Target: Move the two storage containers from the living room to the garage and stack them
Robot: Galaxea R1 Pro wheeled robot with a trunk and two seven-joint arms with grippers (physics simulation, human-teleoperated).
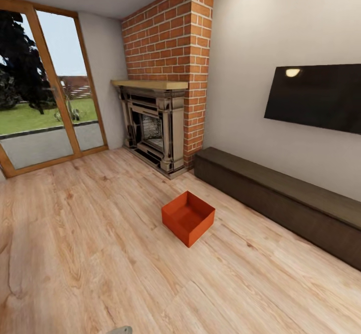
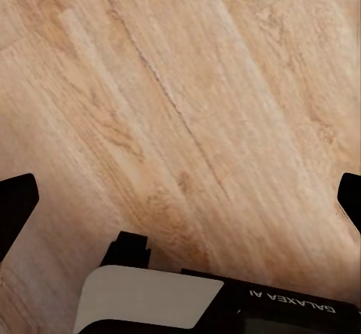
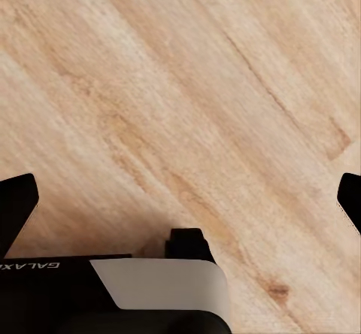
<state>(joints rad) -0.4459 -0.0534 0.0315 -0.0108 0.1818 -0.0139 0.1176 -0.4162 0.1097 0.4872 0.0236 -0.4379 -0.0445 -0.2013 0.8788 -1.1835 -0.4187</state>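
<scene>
One orange-red storage container (image 1: 188,217) sits upright on the light wood-plank floor (image 1: 90,243) of the living room, in the middle of the head view, a short way in front of the brick fireplace (image 1: 163,88) and the low dark bench (image 1: 281,198). It has no lid and looks empty. My left gripper (image 2: 180,198) is open over bare planks, its black fingertips (image 2: 15,206) far apart. My right gripper (image 3: 180,198) is also open above the wood floor, its fingertips (image 3: 16,202) wide apart with nothing between them.
A black TV (image 1: 316,97) hangs on the white wall above the bench. A wood-framed glass door (image 1: 45,88) at the left looks out onto grass. Wide open floor lies between me and the container.
</scene>
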